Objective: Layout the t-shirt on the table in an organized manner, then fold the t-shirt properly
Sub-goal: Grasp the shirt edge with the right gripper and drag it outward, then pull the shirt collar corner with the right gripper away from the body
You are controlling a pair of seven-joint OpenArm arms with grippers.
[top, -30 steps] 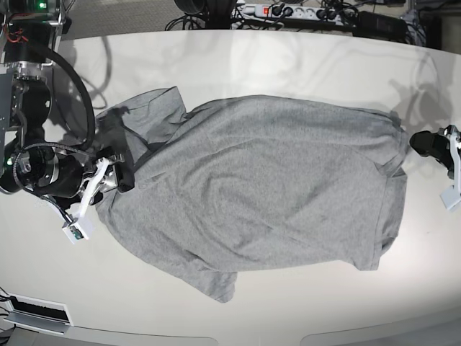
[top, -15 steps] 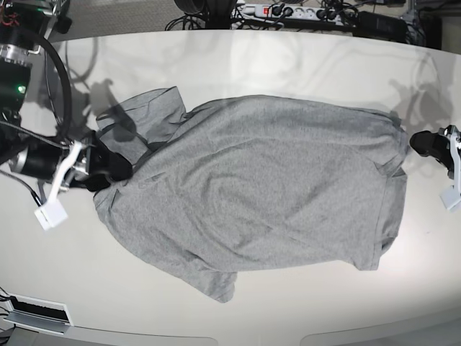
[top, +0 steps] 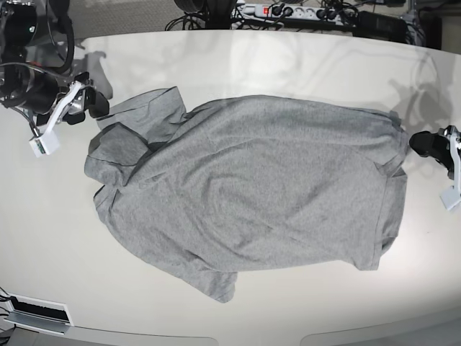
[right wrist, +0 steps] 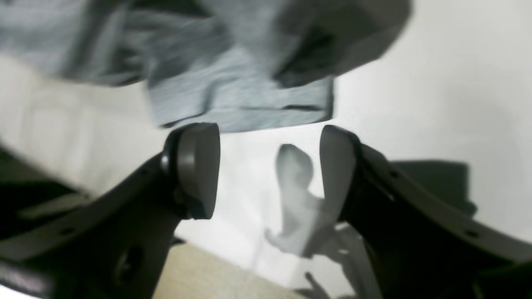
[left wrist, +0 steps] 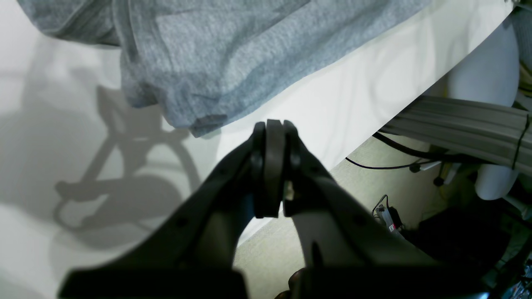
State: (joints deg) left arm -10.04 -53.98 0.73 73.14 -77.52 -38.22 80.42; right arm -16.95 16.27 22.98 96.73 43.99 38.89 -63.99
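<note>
1. T-shirt (top: 259, 194) is lying plain grey side up across the middle of the off-white table (top: 288, 65), body mostly flat with shallow wrinkles.
2. Its end nearest my right arm is bunching: one sleeve (top: 119, 148) is folding over onto itself, and another flap is sticking out at the near edge (top: 216, 285).
3. My right pincer (right wrist: 270, 166) is hovering spread wide over bare table, just beside a hemmed edge of the shirt (right wrist: 249, 108); nothing is sitting between its pads (right wrist: 199, 166). In the base view it is showing at the far-left corner of the shirt (top: 83, 101), apart from the cloth.
4. My left pincer (left wrist: 272, 133) is pressing its fingertips together on nothing, pointing at the table edge just short of a shirt corner (left wrist: 203, 120).
5. In the base view that left pincer (top: 425, 144) is sitting just beside the shirt's opposite end, not touching as far as I am seeing.
6. Power strip (top: 288, 11) and cables are lying on the floor beyond the far table edge.
</note>
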